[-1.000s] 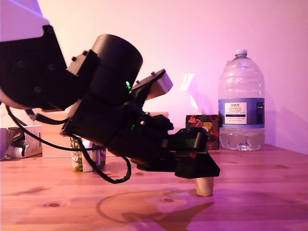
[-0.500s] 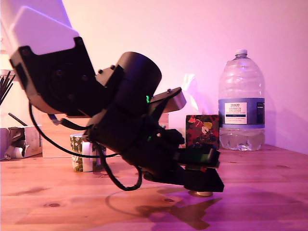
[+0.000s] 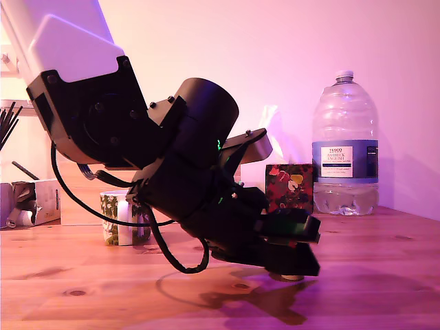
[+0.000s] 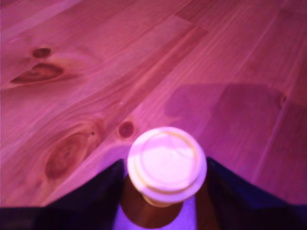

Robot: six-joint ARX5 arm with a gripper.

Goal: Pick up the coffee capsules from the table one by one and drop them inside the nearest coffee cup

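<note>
Looks like a home room w/ a pine table (image 3: 385, 240) by a plain wall: big water bottle (image 3: 344, 148), printed tissue box (image 3: 289, 187), leafy mug (image 3: 122, 218), misc clutter at the exterior view's left.

**Readable text: one bottle label**

The word "TESCO" is printed in small capitals on the white panel of the blue label (image 3: 344, 161) wrapped around the clear water bottle (image 3: 344, 144) at the exterior view's right. Smaller lines beneath it are too fine to be read. No other legible text is seen.
</note>
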